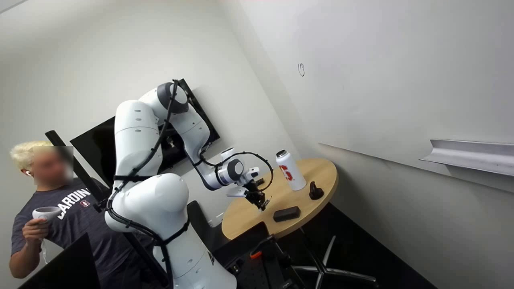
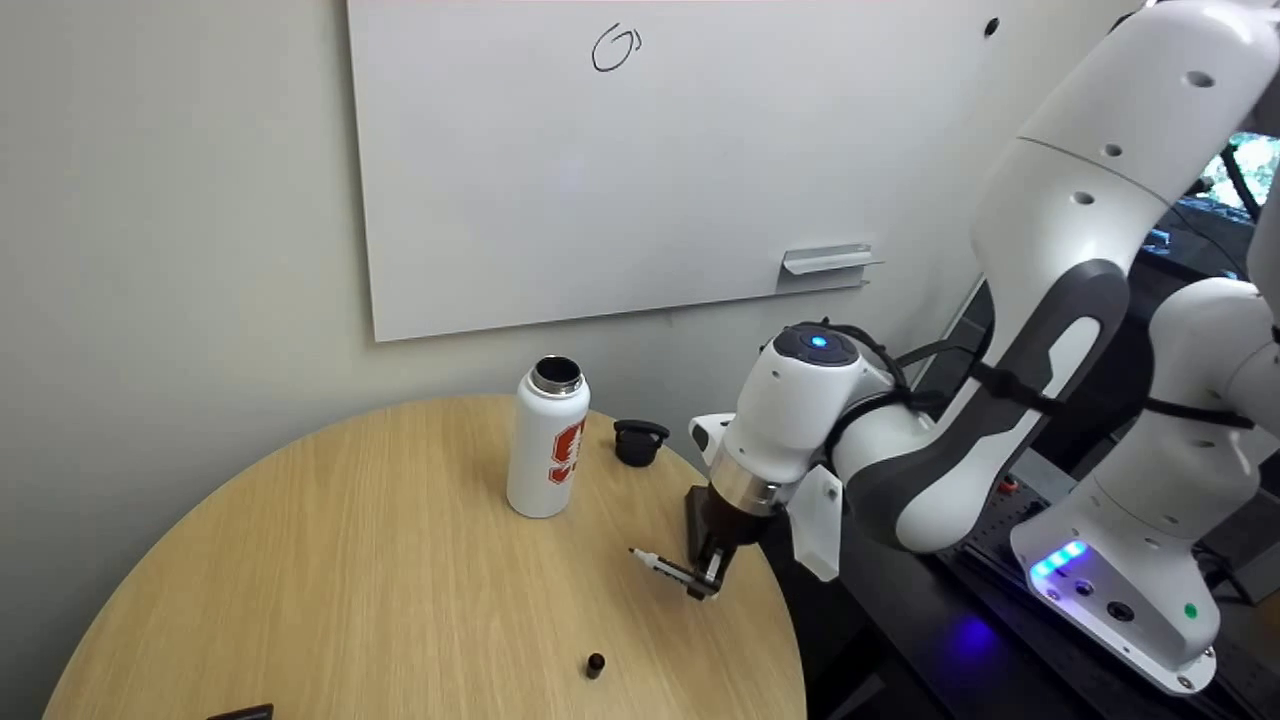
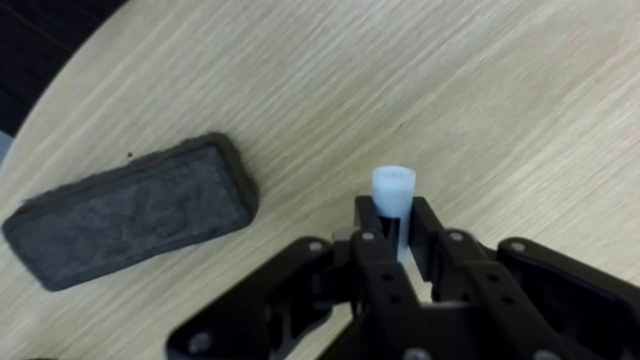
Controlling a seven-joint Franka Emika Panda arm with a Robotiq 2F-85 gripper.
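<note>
- The gripper [image 3: 394, 212] pinches a white marker [image 2: 664, 567], its two black fingers [image 3: 424, 227] pressed against opposite sides of the barrel.
- The grip sits toward the marker's blunt rear, so most of the barrel juts out on the nib side.
- In an exterior view the dark nib points up and to the left, away from the arm [image 2: 1050, 330]; the long axis there lines up with the foot of the white bottle [image 2: 548, 440].
- In the wrist view the blunt white end faces the top of the picture, the long axis running nearly straight up and down between the fingers, which hide the nib end.
- The marker is over the round wooden table [image 2: 350, 560], near the edge on the arm's side; whether it touches the tabletop, or how far it tilts from level, I cannot tell.
- A dark eraser-like block [image 3: 130, 212] lies near the marker, apart from it, its long side at an angle to the barrel.
- A small black cap [image 2: 595, 666] sits on the table, apart from the gripper.
- The bottle stands upright, mouth open, with a black lid [image 2: 640, 443] near it.
- A whiteboard [image 2: 600, 170] hangs beyond the table.
</note>
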